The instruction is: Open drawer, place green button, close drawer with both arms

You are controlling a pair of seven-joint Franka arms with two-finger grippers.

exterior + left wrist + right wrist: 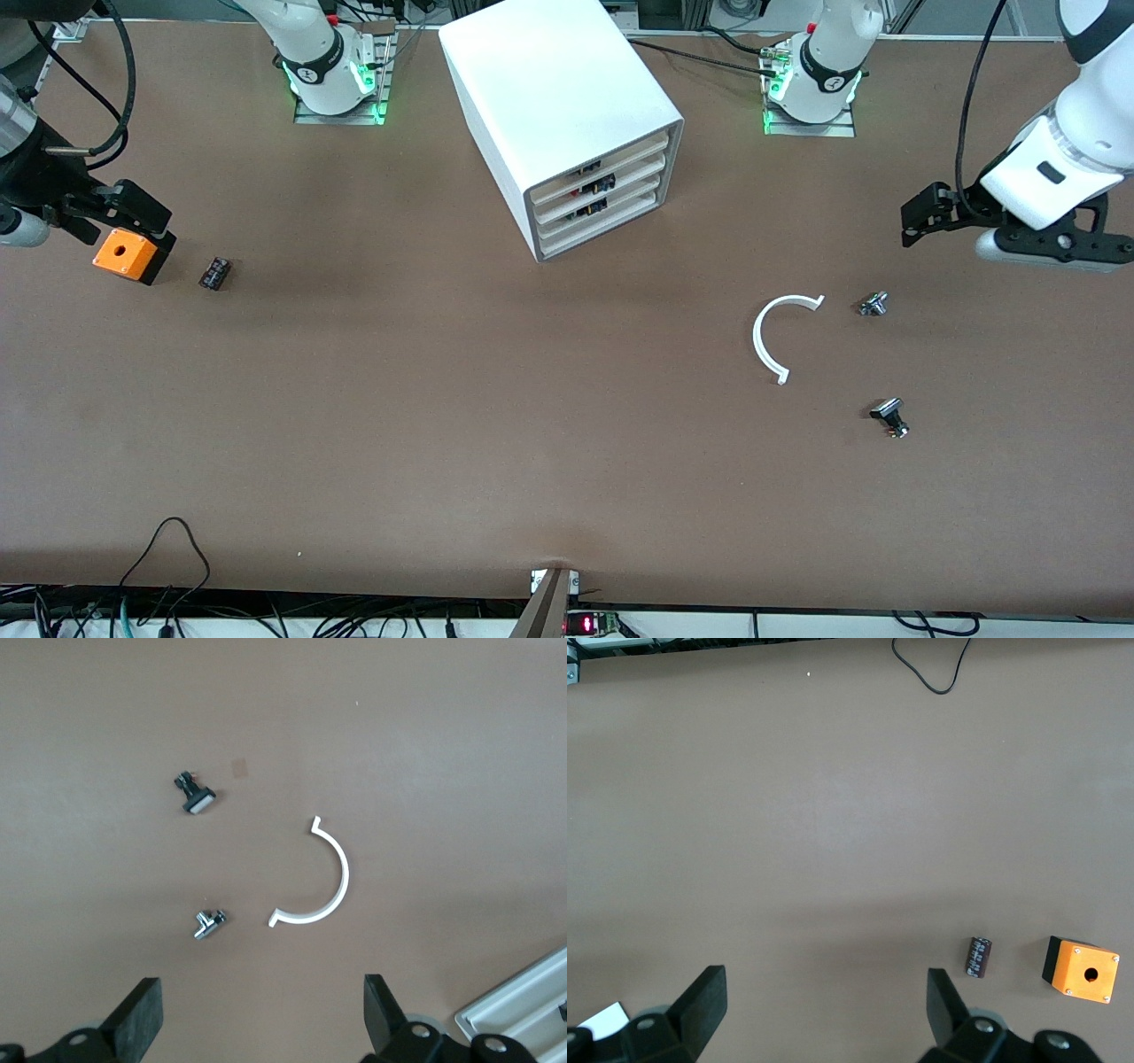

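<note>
Front view: a white boxy cabinet (558, 89) is seen at top centre of the frame, its front turned toward the camera and the left arm's end. Four cream-white tray drawers are stacked in it. The drawer (631, 200), third from the top, is pushed in flush like the others, and small dark parts show at its central notch. The left gripper (926, 215) is held over bare table at the left arm's end, at mid-upper height. The right gripper (111, 213) is held at the opposite frame edge, well above and to one side of an orange cube with a hole (124, 252). A small dark block (214, 272) lies just beside the cube, toward the frame centre. A white C-shaped plastic strip (756, 337) lies in the middle band, with a small silver knob (873, 304) beside it and a black-capped silver knob (890, 416) lower in the frame. A black cable loop (168, 540) lies near the bottom edge.

Left wrist view: the left gripper (261, 1019) is shown with fingers (137, 1019) spread wide, nothing between them. The strip (344, 877), the silver knob (210, 921) and the black-capped knob (195, 796) are seen on the table below, apart from each other. A corner of the cabinet (523, 1010) is visible.

Right wrist view: the right gripper (824, 1010) is spread wide and empty. The cube (1085, 970) and the dark block (978, 957) lie side by side, not touching.
</note>
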